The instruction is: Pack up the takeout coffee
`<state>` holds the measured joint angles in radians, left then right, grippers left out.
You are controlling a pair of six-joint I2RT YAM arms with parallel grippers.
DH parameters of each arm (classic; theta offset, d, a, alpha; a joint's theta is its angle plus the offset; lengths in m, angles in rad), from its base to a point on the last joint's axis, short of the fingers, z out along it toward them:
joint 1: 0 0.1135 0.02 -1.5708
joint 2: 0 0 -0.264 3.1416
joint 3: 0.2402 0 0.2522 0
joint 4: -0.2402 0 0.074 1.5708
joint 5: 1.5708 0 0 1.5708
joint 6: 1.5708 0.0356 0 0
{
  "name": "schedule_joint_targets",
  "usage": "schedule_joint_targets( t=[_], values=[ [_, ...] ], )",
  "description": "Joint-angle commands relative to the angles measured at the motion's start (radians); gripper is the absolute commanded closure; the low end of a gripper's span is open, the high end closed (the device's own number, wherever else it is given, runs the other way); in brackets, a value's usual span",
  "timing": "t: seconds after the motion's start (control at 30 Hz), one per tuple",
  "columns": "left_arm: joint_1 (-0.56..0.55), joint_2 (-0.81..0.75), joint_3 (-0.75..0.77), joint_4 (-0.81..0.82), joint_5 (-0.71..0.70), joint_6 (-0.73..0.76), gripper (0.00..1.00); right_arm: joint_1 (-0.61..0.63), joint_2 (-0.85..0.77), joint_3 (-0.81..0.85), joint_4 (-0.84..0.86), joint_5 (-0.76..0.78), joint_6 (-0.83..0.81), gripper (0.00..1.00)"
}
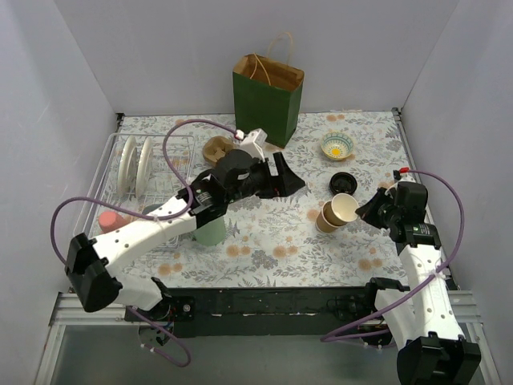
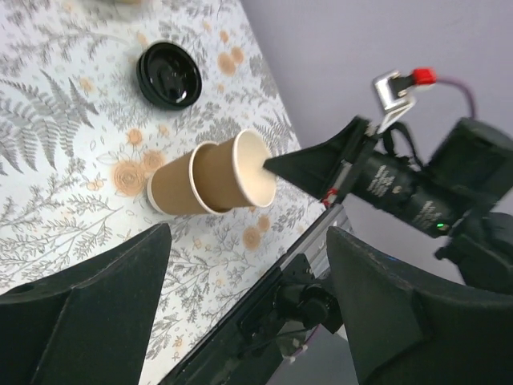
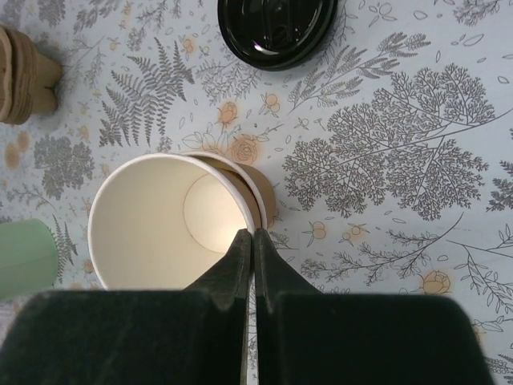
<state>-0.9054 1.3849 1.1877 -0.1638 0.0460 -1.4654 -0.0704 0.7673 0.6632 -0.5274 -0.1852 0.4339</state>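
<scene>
No cup with a lid on it shows. A round black lid (image 1: 342, 182) lies alone on the floral table, also in the left wrist view (image 2: 168, 74) and the right wrist view (image 3: 276, 24). Near it, a lidless brown paper cup with a cream inside (image 1: 345, 208) sits tilted inside a second brown cup (image 1: 326, 218). My right gripper (image 1: 365, 210) is shut on the inner cup's rim (image 3: 152, 224), one finger inside it, as the left wrist view (image 2: 272, 166) also shows. My left gripper (image 1: 284, 180) is open and empty above the table's middle.
A green paper bag (image 1: 268, 92) stands open at the back. A patterned bowl (image 1: 337, 146) sits right of it. A mint-green cup (image 1: 210, 231) stands under my left arm. A dish rack (image 1: 108, 188) with plates is at the left. A brown item (image 1: 216, 148) lies near the bag.
</scene>
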Motion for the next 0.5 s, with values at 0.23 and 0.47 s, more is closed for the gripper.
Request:
schedule_joint_targets(
  t=[0.23, 0.47],
  values=[
    [0.0, -0.277, 0.095, -0.227, -0.236, 0.155, 0.11, 0.003, 0.03, -0.027, 0.056, 0.018, -0.026, 0.99],
    [0.0, -0.377, 0.067, -0.252, -0.291, 0.168, 0.08, 0.004, 0.032, -0.014, 0.046, 0.087, -0.058, 0.99]
  ],
)
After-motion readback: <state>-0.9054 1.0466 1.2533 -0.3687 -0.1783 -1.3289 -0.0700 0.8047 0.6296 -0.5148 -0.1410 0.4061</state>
